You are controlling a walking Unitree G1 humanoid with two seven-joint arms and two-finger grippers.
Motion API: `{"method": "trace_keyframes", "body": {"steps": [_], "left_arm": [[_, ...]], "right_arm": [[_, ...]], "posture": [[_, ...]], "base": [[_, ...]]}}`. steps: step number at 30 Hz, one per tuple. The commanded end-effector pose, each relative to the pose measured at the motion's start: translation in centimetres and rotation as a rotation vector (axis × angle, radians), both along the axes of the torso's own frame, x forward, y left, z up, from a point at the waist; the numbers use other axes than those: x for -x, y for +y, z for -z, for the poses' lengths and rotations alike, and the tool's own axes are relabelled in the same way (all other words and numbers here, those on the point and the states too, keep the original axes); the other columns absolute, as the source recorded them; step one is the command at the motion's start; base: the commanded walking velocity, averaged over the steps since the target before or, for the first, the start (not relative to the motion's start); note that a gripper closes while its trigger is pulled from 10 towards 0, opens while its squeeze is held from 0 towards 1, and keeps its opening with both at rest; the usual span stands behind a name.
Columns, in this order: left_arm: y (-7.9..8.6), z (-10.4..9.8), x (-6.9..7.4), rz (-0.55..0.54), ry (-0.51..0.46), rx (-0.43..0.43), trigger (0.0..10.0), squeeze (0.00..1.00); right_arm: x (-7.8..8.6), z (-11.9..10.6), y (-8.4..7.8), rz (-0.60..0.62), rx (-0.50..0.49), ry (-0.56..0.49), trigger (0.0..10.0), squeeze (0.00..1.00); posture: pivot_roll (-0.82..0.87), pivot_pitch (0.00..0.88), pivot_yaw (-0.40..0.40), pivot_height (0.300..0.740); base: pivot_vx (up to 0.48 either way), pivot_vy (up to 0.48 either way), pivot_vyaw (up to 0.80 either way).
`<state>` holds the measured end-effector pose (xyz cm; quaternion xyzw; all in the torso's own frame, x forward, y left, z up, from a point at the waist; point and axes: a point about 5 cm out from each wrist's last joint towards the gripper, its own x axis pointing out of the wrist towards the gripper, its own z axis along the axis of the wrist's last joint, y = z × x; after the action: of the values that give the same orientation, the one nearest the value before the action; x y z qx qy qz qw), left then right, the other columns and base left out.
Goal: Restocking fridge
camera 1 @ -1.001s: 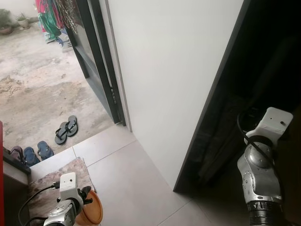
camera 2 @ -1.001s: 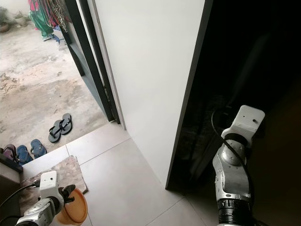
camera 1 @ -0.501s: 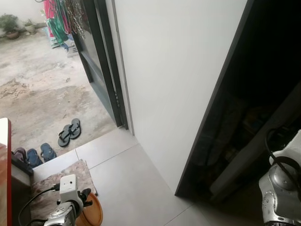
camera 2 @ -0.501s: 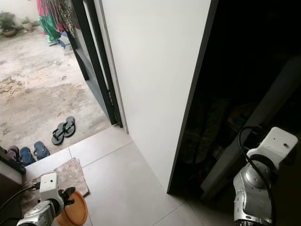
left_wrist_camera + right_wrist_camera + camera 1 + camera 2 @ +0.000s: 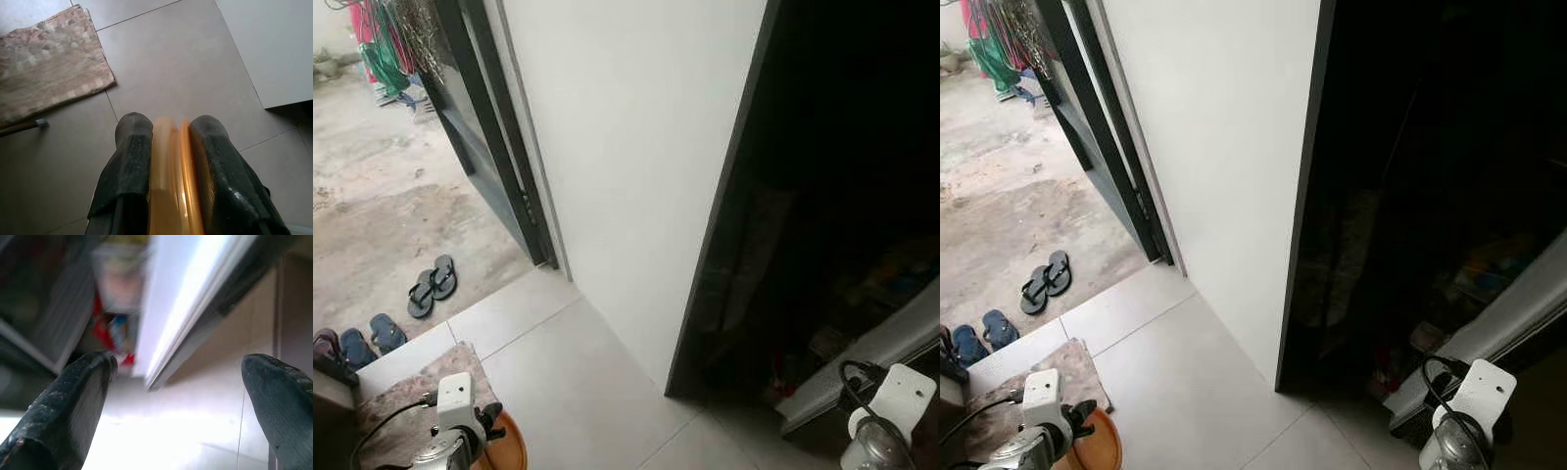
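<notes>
The robot stands on the tiled floor (image 5: 587, 382) in front of the fridge (image 5: 636, 176), whose white side panel faces the head camera; the inside (image 5: 1430, 196) is dark, and its shelves and contents can barely be made out. The fridge door (image 5: 871, 357) stands open at the lower right, a pale edge just above the right wrist.

The left tool (image 5: 168, 142) is clamped on an orange plate (image 5: 171, 171), held on edge between the two black fingers (image 5: 129, 152), low at the robot's left side above the floor and near a patterned mat (image 5: 49, 58). In the head view the plate (image 5: 504, 446) hangs beside the left wrist.

The right tool (image 5: 176, 382) is spread wide and holds nothing, its fingers on either side of the white door edge (image 5: 186, 308) without touching it, as far as the blurred wrist view shows.

The step in hand looks like getting access: the door is open and the plate is not yet stowed. Next, the robot would need to face the dark interior and bring the left arm up and across to a free shelf, keeping the plate clear of the door. Sandals (image 5: 431, 284) lie outside by the doorway, close together.
</notes>
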<state>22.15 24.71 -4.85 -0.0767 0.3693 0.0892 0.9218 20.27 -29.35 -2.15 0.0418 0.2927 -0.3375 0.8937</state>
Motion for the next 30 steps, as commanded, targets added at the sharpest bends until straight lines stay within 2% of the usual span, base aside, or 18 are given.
{"method": "trace_keyframes", "body": {"steps": [1,5,8,10,13,19,22,26,30], "left_arm": [[0.7,0.6,1.3,-0.010,0.044,-0.014,10.0,0.00],[1.1,0.9,2.0,-0.023,0.071,-0.009,10.0,0.00],[1.3,1.0,2.3,-0.035,0.085,-0.007,10.0,0.00],[1.3,1.1,2.3,-0.036,0.086,-0.007,10.0,0.00],[1.5,1.1,2.5,-0.037,0.091,-0.012,10.0,0.00],[1.9,1.3,3.1,-0.043,0.113,-0.019,10.0,0.00],[1.8,1.4,3.3,-0.048,0.123,-0.014,10.0,0.00],[1.5,1.7,3.6,-0.029,0.142,-0.008,10.0,0.00],[1.3,1.9,3.8,-0.029,0.145,-0.002,10.0,0.00]], "right_arm": [[0.9,1.5,0.8,-0.059,-0.036,0.069,10.0,0.00],[3.2,4.6,3.0,-0.247,-0.109,0.245,10.0,0.00],[5.0,5.8,3.6,-0.296,-0.133,0.330,10.0,0.00],[5.4,6.0,3.6,-0.298,-0.139,0.345,10.0,0.00],[6.8,6.7,3.8,-0.397,-0.123,0.410,10.0,0.00],[6.9,6.8,4.3,-0.483,-0.124,0.387,10.0,0.00],[7.3,7.2,5.1,-0.514,-0.151,0.417,10.0,0.00],[8.4,7.8,6.2,-0.524,-0.209,0.438,10.0,0.00],[8.4,8.0,6.5,-0.524,-0.214,0.456,10.0,0.00]], "posture": [[-0.04,0.089,0.038,0.740],[-0.04,0.097,0.039,0.740],[-0.03,0.104,0.039,0.740],[-0.03,0.105,0.039,0.740],[-0.03,0.106,0.041,0.740],[-0.03,0.101,0.046,0.740],[-0.03,0.077,0.033,0.740],[-0.02,0.060,0.020,0.740],[-0.01,0.045,0.015,0.740]], "base": [[0.000,0.000,0.00],[0.000,0.000,0.00],[0.000,0.000,0.00],[0.000,0.000,0.00],[0.000,0.000,0.00],[0.000,0.000,0.00],[0.000,0.000,0.00],[0.000,0.000,0.00],[0.000,0.000,0.00]]}}
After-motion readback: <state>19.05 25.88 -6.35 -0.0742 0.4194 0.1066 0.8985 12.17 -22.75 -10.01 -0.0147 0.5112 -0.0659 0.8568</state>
